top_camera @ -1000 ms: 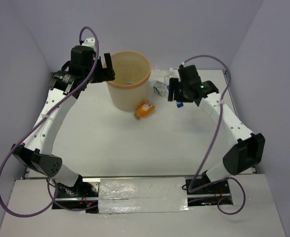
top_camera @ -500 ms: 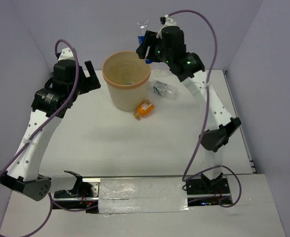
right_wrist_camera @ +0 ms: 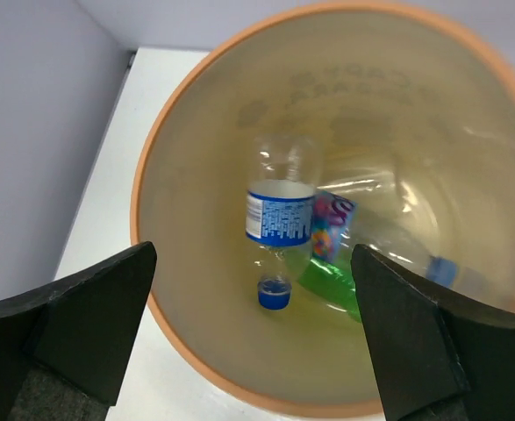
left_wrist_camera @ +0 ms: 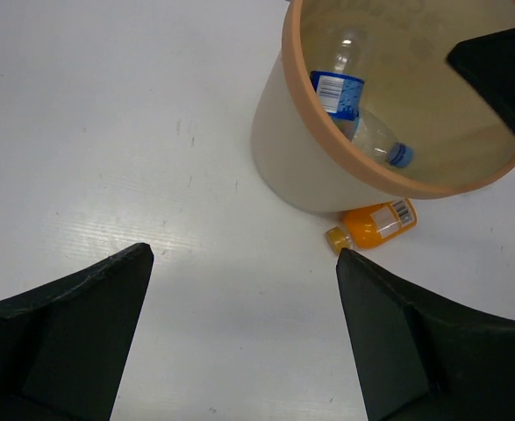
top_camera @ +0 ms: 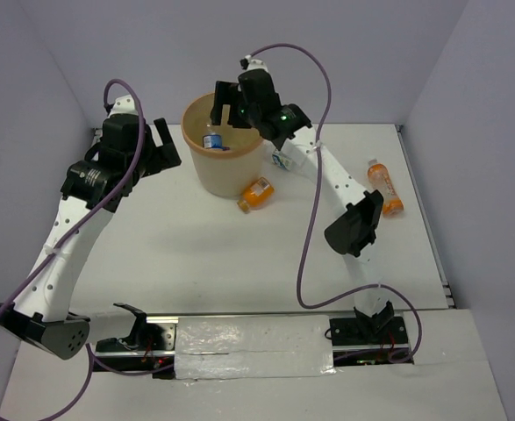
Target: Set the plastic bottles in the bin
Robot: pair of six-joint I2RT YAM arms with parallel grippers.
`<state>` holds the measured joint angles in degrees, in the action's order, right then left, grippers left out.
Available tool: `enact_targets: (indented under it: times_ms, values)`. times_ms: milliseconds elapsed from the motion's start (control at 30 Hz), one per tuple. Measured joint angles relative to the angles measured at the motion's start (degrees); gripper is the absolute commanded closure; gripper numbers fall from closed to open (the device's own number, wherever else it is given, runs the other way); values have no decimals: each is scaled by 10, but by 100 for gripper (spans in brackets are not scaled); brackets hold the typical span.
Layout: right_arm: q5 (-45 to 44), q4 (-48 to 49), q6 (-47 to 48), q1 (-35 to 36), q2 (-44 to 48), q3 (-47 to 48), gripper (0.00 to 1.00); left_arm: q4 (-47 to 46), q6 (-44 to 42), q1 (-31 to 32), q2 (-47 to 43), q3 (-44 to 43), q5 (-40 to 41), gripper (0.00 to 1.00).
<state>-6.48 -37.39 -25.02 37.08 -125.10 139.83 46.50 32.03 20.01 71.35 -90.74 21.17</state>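
The bin point(top_camera: 215, 175) stands at the back middle of the table. My right gripper point(top_camera: 226, 112) hangs open over its mouth. Below the jaws a clear blue-labelled bottle point(right_wrist_camera: 279, 215) sits cap down inside the bin point(right_wrist_camera: 196, 289), free of the fingers. A green bottle point(right_wrist_camera: 332, 281) and a clear blue-capped bottle point(right_wrist_camera: 432, 267) lie on the bin's floor. One orange bottle point(top_camera: 257, 193) lies against the bin's front right, another orange bottle point(top_camera: 385, 186) at the far right. A clear bottle point(top_camera: 282, 158) shows partly behind the right arm. My left gripper point(top_camera: 165, 145) is open left of the bin.
The left wrist view looks down on bare white table between its fingers point(left_wrist_camera: 82, 324), with the bin point(left_wrist_camera: 292, 158) and the near orange bottle point(left_wrist_camera: 375, 224) ahead on the right. Lilac walls close the back and both sides.
The right gripper carried the blue-labelled bottle up from the table's right side to over the bin, then opened; the bottle is now inside. The left arm drew back left from the bin's rim.
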Motion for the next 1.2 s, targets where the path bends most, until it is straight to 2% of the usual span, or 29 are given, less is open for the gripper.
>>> enact_targets:
  times_ms: [167,267,367,500,633,767,967,1200]
  values:
    - [-71,-29,-2,-31,73,-34,0,4,-1,0,0,-6,4,0]
    - [-121,-50,-9,-101,205,-171,1,2,-3,0,0,-16,10,0]
    - [-149,-64,-7,-211,325,-310,0,-2,-4,0,0,-22,10,0]
    - [-170,-79,5,-335,407,-454,0,-12,-5,-1,0,-24,5,1]
    - [-172,-86,26,-389,384,-527,0,-17,-7,-1,0,-24,-1,0]
    - [-198,-77,55,-409,330,-577,0,-16,-7,-1,7,-29,-1,0]
    - [-227,-41,109,-415,278,-599,0,-16,-10,-1,19,-29,-2,0]
    - [-195,25,202,-415,249,-621,0,-18,-21,-1,49,-25,0,1]
